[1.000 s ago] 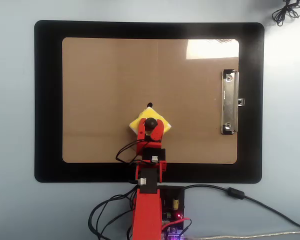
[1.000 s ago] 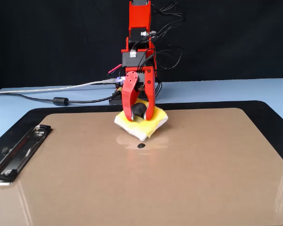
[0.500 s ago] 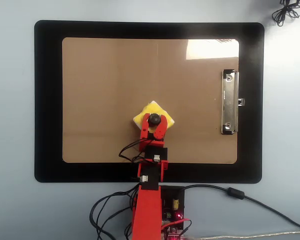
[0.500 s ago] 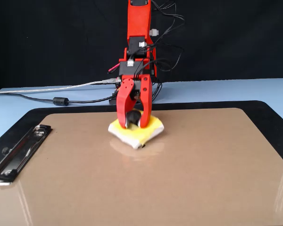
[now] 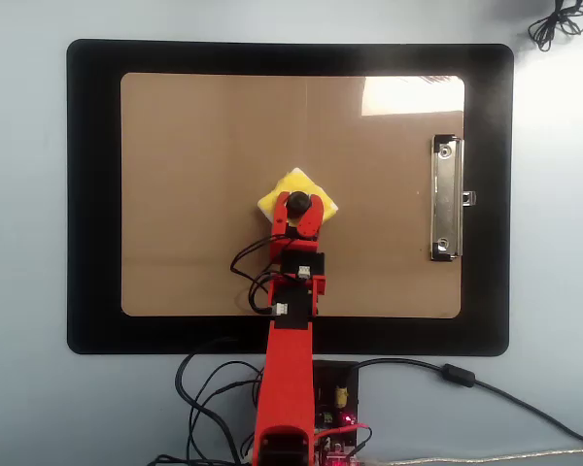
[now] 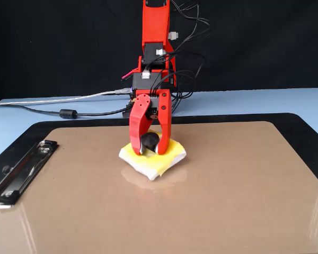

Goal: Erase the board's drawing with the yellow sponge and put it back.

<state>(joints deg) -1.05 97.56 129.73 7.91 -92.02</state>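
Note:
The yellow sponge (image 5: 284, 186) with a white underside lies flat near the middle of the brown clipboard board (image 5: 194, 175). It also shows in the fixed view (image 6: 171, 152) on the board (image 6: 228, 185). A black knob (image 6: 150, 141) sits on top of the sponge. My red gripper (image 5: 298, 204) points down over the sponge. In the fixed view the gripper (image 6: 150, 151) has its jaws closed around the knob, with the tips touching the sponge top. I see no drawing on the board surface.
The clipboard's metal clip (image 5: 447, 199) lies at the board's right end in the overhead view and at the left in the fixed view (image 6: 21, 169). A black mat (image 5: 92, 194) lies under the board. Cables (image 5: 204, 388) and a controller (image 5: 335, 408) sit by the arm's base.

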